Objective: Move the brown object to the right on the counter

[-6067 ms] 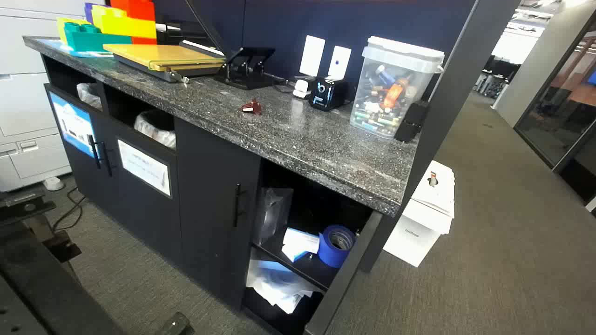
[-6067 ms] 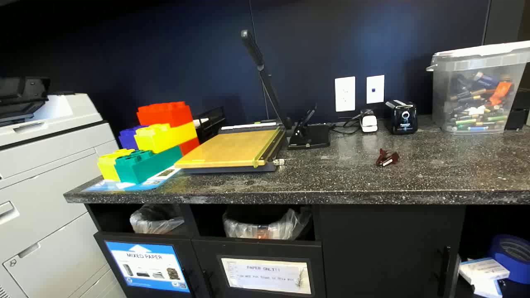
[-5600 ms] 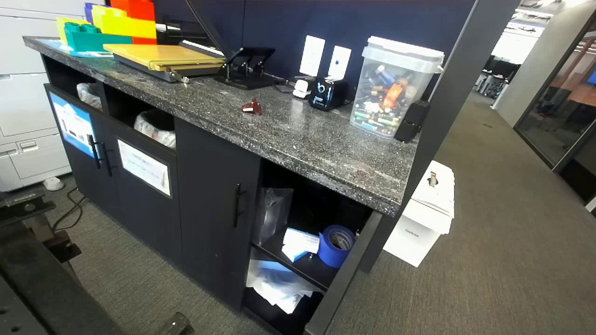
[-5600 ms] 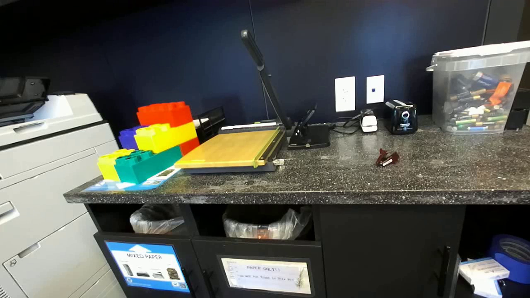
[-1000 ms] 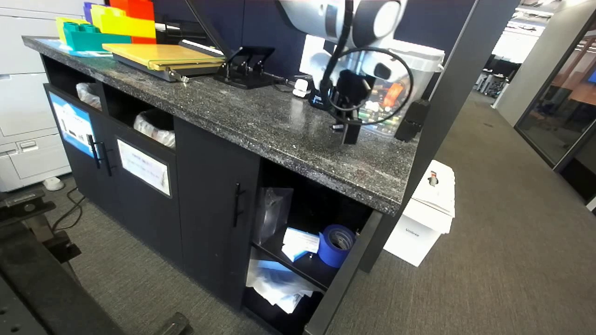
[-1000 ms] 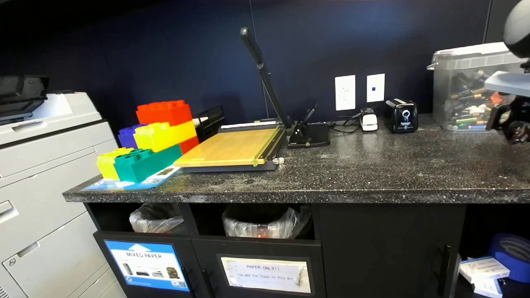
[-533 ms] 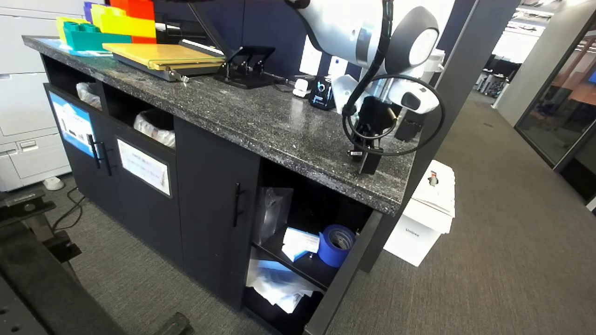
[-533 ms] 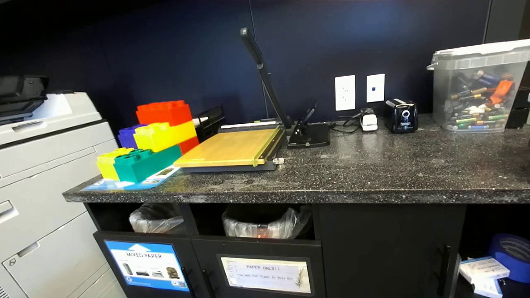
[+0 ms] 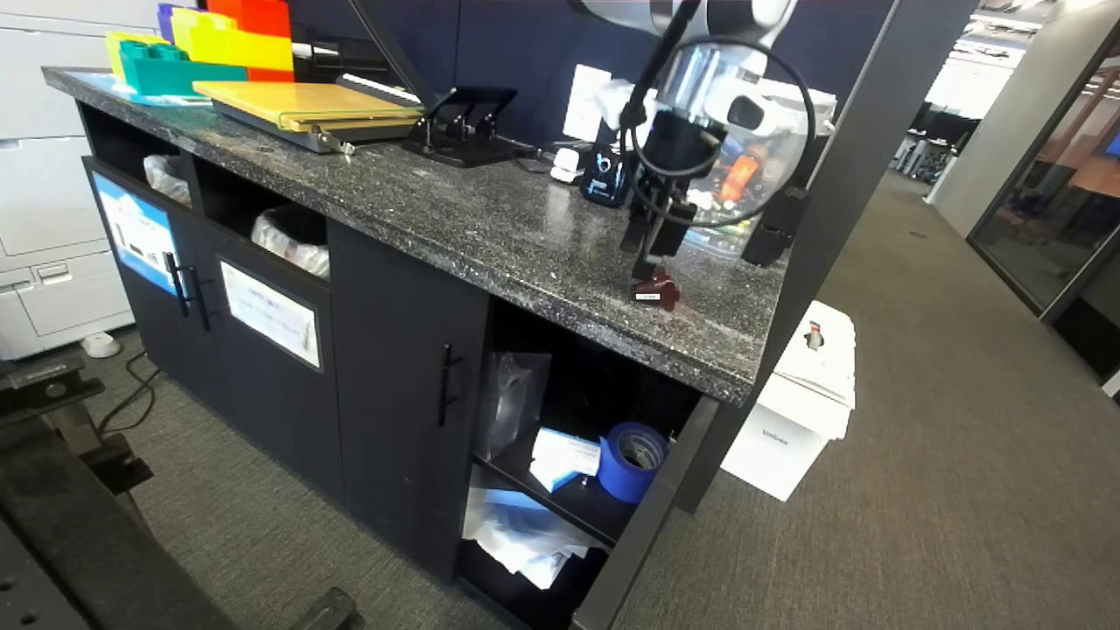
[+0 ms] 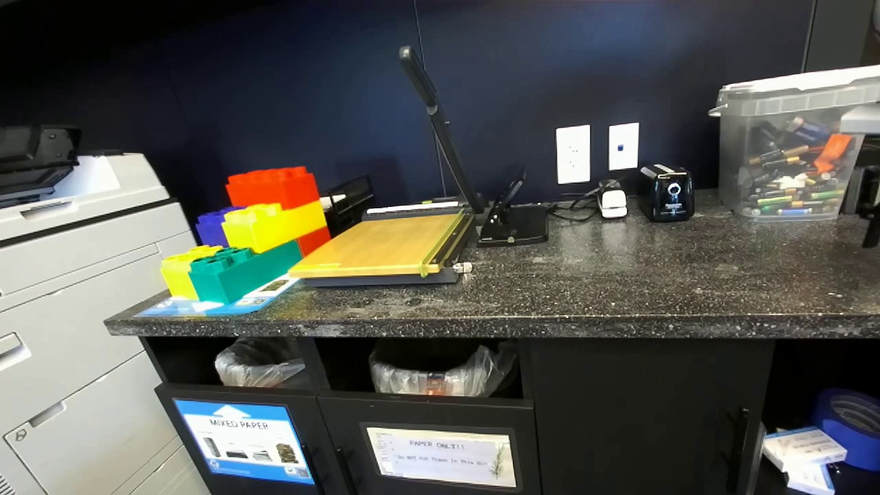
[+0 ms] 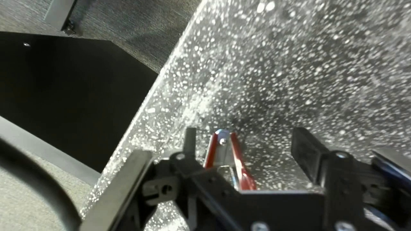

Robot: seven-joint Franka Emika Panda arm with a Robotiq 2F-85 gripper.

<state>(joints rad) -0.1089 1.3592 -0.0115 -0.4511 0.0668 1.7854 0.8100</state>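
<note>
The brown object (image 9: 667, 290) is a small reddish-brown, staple-remover-like item with a white label. It lies on the dark speckled counter (image 9: 420, 206) near its right end in an exterior view. My gripper (image 9: 652, 252) is just above and behind it there. In the wrist view the gripper (image 11: 245, 141) is open, and the brown object (image 11: 238, 157) shows between the fingers, nearer the left one, with its lower part hidden. In an exterior view the brown object is out of view, and only part of the gripper (image 10: 870, 213) shows at the right edge; the counter (image 10: 584, 295) shows too.
A clear bin of batteries (image 10: 790, 165) stands behind the gripper, with a black box (image 10: 670, 196) and white charger (image 10: 612, 204) to its left. Farther left are a black punch (image 10: 515, 225), a paper cutter (image 10: 385, 244) and toy blocks (image 10: 268, 220). The counter's front edge (image 9: 560, 311) is close.
The brown object lay mid-counter several seconds ago and is now farther right. Half a second ago the gripper was lower around it; now it has risen, opened and let it go.
</note>
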